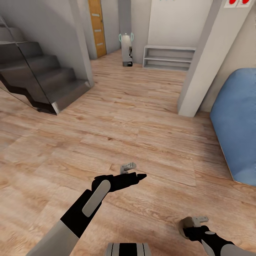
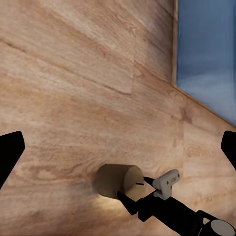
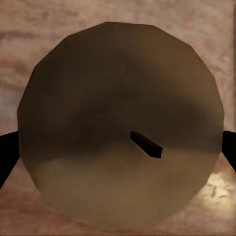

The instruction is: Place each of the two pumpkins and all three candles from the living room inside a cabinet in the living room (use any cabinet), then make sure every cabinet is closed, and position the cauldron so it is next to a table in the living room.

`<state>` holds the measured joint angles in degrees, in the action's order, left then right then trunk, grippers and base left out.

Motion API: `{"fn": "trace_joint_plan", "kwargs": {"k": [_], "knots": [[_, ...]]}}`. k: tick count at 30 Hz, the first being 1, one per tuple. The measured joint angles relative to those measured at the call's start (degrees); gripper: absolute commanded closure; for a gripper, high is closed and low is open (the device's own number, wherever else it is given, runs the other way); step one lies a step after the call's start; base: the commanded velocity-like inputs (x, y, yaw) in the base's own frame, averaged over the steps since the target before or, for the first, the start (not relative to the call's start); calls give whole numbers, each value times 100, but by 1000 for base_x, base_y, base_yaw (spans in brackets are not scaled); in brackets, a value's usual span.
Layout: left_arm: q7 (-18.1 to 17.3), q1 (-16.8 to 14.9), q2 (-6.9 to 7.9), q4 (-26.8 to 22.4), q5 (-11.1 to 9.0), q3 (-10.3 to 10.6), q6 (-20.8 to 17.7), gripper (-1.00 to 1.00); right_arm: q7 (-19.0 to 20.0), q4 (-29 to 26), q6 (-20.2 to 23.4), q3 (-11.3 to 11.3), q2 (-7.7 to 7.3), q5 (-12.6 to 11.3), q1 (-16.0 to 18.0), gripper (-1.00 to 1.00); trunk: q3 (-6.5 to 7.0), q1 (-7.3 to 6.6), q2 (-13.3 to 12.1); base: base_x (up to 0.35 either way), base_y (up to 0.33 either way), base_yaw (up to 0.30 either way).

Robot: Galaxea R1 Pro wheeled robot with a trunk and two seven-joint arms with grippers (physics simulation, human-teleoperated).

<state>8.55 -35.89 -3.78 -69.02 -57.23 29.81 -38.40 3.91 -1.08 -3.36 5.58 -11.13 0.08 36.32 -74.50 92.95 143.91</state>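
One beige-grey candle (image 1: 184, 226) sits between the fingers of my right gripper (image 1: 195, 223), low at the front right, just over the wooden floor. The right wrist view looks straight at the candle's round top (image 3: 118, 98) and its short dark wick (image 3: 146, 144), with a black finger (image 3: 6, 157) against each side. From the left wrist view the same candle (image 2: 117, 180) lies on its side in front of the right gripper (image 2: 147, 192). My left gripper (image 1: 134, 171) reaches forward over bare floor, open and empty, one fingertip (image 2: 10, 152) at each edge. Pumpkins, cabinet and cauldron are out of view.
A dark staircase (image 1: 39, 81) rises at the left. A white pillar (image 1: 199, 71) stands right of centre, with a big blue piece of furniture beside it. Further back are a low white shelf (image 1: 169, 57), an orange door (image 1: 96, 28) and a small white stand (image 1: 126, 49).
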Motion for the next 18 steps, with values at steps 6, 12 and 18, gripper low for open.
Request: {"fn": "trace_joint_plan", "kwargs": {"k": [6,12,18], "knots": [[0,-5,-8,7,-3,-7,-8,-100,0,0,-13,1,-23,0,-9,100,133,-15,-8,0,0,0],[-3,-14,-4,-9,1,-18,-19,-100,10,-8,-32,-5,-35,0,-10,100,266,-31,-16,0,0,0],[-3,-15,-7,2,0,-19,-18,-100,40,-34,-39,0,-18,0,3,100,399,-46,-24,0,0,0]]}}
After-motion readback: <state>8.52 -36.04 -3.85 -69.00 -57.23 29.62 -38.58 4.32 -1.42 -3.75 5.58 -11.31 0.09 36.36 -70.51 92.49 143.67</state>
